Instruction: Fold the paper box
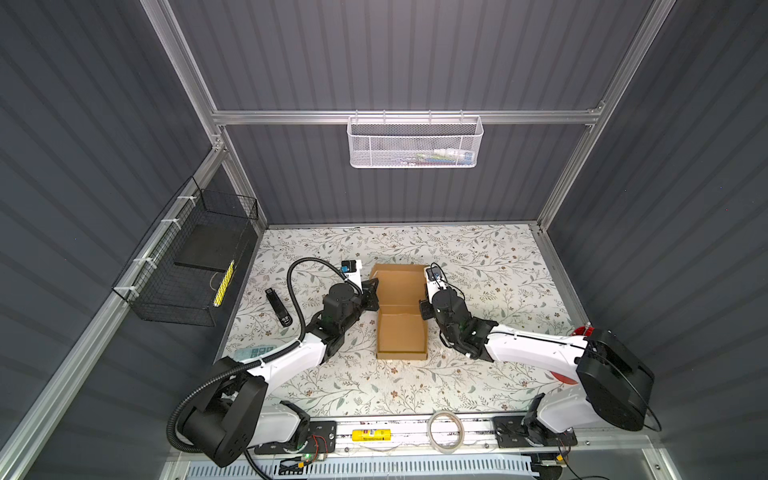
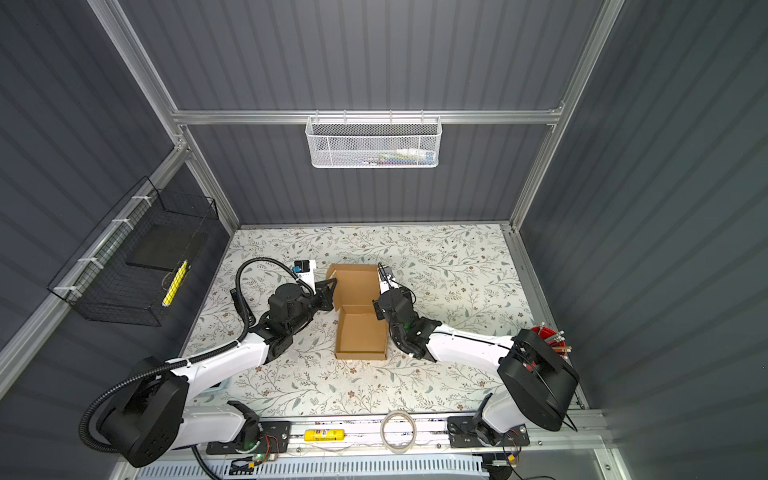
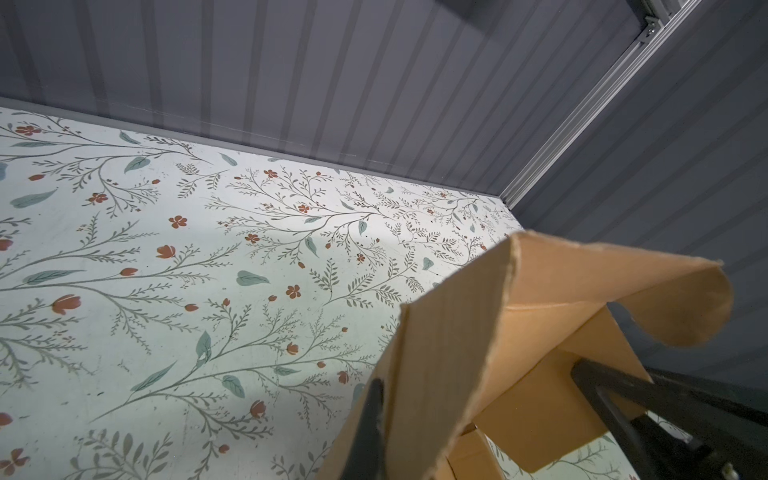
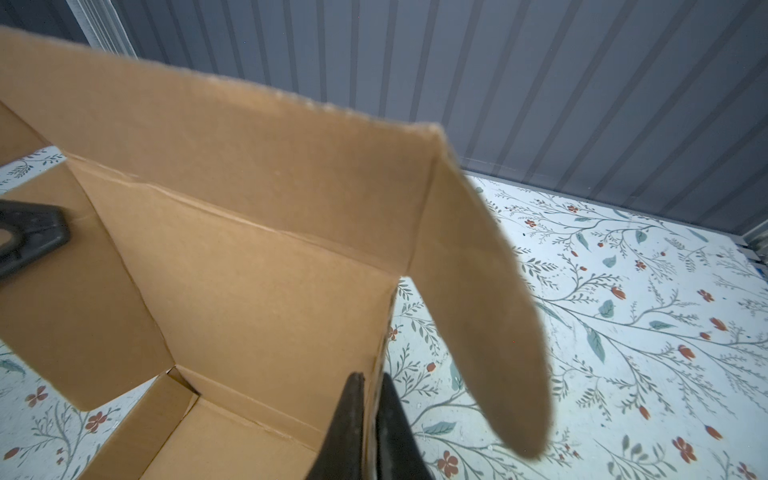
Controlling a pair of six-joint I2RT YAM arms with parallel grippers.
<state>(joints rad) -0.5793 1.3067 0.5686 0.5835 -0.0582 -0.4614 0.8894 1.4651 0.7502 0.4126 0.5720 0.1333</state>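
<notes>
Paper box [image 1: 401, 336]; yellow tube's [image 1: 372, 435] label illegible

Grey ribbed walls [image 1: 395, 54] and an aluminium frame [image 1: 291, 117] enclose a floral bench [image 1: 478, 257], a white mesh basket [image 1: 415, 141] hanging upper centre, a black wire basket [image 1: 174, 307] at left.

Brown paper box [image 1: 401, 332] — tray formed, lid panel raised — mid-table.

The paper box [image 2: 360, 334] lay open on the floral tabletop [image 2: 457, 266], its lid tilted up at the far end. The left gripper [image 2: 331, 291] clasped the lid's left edge, the right gripper [image 2: 379, 308] its right edge near the hinge.
</notes>
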